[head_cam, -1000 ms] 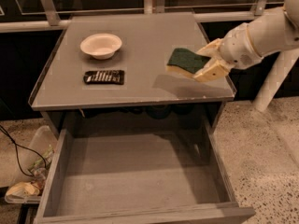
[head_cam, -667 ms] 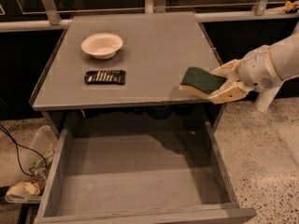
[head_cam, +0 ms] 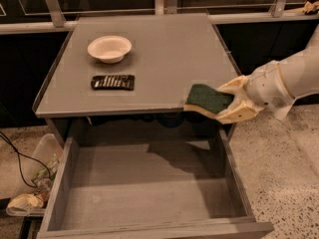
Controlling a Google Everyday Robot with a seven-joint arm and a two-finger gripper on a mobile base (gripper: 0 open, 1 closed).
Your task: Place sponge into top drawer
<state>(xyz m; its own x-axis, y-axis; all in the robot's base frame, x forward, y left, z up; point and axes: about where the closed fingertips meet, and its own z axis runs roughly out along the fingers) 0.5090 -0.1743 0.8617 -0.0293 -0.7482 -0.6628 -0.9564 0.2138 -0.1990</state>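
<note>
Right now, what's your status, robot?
Gripper shut on sponge, at front right edge of tabletop. Top drawer open below. Bowl and black flat object off left, clear of path.

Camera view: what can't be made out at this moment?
- Right end and underside of the sponge: covered by the pincer, which grips it at the front right edge of the tabletop.
- Most of the arm: cut off by the right edge.
- Front face of the top drawer: cut off by the bottom edge.
- Space under the tabletop: lost in shadow.
- Markings on the black flat object: too small to read.
</note>
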